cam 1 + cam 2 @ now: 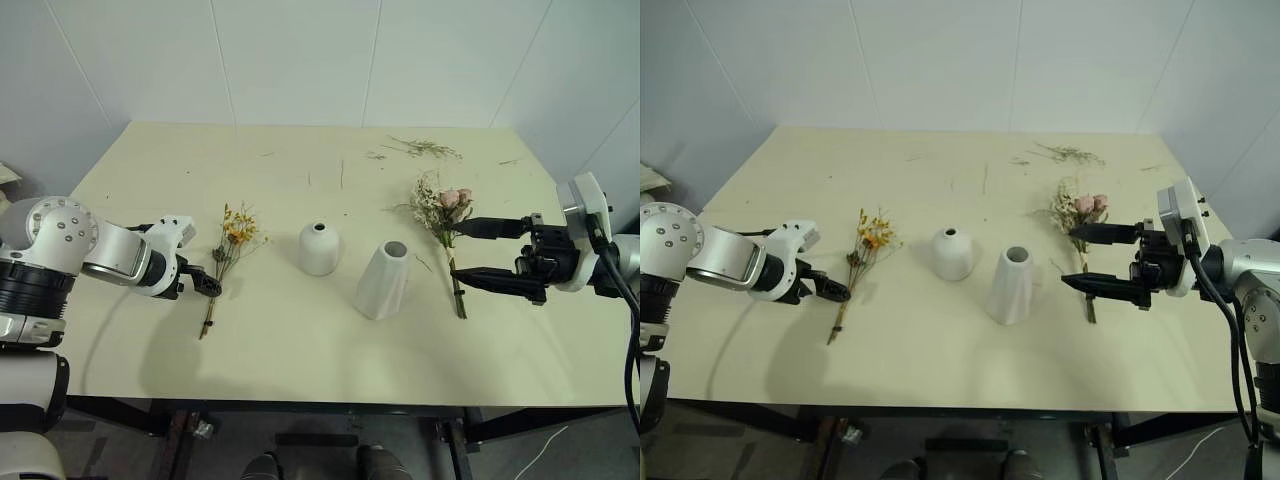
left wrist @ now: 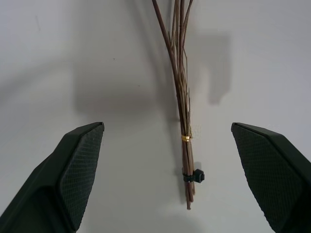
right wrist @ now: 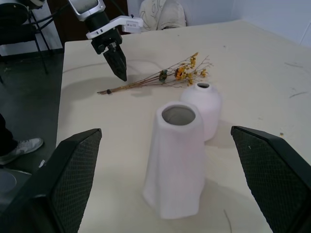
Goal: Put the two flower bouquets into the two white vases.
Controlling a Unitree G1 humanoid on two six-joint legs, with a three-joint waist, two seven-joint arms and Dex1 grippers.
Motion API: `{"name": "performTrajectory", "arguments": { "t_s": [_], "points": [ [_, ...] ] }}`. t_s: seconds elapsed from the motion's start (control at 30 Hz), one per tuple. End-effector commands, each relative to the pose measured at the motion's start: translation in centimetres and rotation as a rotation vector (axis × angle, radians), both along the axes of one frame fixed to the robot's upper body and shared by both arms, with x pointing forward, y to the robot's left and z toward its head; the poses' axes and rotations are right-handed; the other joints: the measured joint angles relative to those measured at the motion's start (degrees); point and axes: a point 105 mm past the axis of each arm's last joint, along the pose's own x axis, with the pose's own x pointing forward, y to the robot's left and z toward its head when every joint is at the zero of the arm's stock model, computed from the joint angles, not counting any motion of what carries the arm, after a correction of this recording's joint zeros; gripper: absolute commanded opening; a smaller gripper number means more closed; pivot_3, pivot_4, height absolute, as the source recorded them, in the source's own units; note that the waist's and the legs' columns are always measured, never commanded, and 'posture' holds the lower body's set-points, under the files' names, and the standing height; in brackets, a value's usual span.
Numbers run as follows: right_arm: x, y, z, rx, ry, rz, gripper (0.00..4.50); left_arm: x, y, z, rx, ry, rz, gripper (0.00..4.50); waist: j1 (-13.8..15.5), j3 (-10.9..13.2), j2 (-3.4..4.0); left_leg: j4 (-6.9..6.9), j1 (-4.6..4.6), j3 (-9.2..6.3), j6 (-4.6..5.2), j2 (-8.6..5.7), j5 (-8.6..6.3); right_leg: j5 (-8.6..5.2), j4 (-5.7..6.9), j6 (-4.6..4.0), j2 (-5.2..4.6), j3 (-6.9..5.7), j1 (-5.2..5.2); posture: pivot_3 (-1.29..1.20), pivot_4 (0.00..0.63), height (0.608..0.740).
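The yellow-orange sprig bouquet [image 1: 232, 240] lies on the table, left of the round white vase [image 1: 319, 248]. My left gripper [image 1: 205, 284] hovers open just left of its stems, pointing down; in the left wrist view the tied brown stems [image 2: 184, 111] lie below, between the wide-apart fingers [image 2: 80, 165]. The tapered cone vase [image 1: 383, 280] stands upright right of the round one. The pink rose bouquet [image 1: 447, 212] lies further right. My right gripper [image 1: 460, 250] is open and level above its stem, pointing left at the cone vase [image 3: 175, 165], holding nothing.
Loose dried twigs [image 1: 425, 148] lie scattered at the back right of the cream table [image 1: 300, 340]. The table's side edges are beneath both arms. Bare tabletop lies in front of the vases and at the back left.
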Motion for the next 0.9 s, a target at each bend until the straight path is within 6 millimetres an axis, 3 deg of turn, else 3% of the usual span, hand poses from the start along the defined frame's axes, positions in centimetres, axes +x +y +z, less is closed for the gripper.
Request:
{"name": "performTrajectory", "arguments": {
  "t_s": [0.03,0.5,0.6,0.9],
  "points": [
    [-0.6,0.2,0.9,0.005,-0.054,0.006,4.50,0.1,0.1,0.7,-0.006,-0.007,0.021,4.49,-0.05,0.00,0.00,0.00,0.00,0.00,0.00,0.00,0.00,0.00,0.01,0.00,0.00,0.00,0.00,0.00,0.150,0.740],
    [-0.8,0.4,0.5,0.013,-0.046,-0.006,4.50,1.7,-1.8,-1.0,-0.048,0.030,0.087,4.49,0.13,0.01,-0.01,0.14,-0.04,0.01,0.00,-0.01,-0.02,0.01,0.02,0.01,0.00,0.01,0.01,0.00,0.150,0.740],
    [-0.7,0.4,0.6,0.013,-0.047,-0.010,4.50,1.9,-2.0,-1.4,-0.045,0.042,0.098,3.92,0.18,0.00,-0.01,0.16,-0.04,0.01,0.00,-0.02,-0.02,0.01,0.02,0.01,0.00,0.01,0.01,0.00,0.150,0.740],
    [-0.6,0.3,0.8,0.010,-0.052,-0.023,4.50,2.2,-2.0,-1.7,-0.041,0.024,0.119,1.17,0.25,0.01,-0.01,0.43,-0.05,0.01,0.01,-0.02,-0.10,0.03,0.02,0.04,0.00,0.00,0.12,0.00,0.150,0.740]
  ]
}}
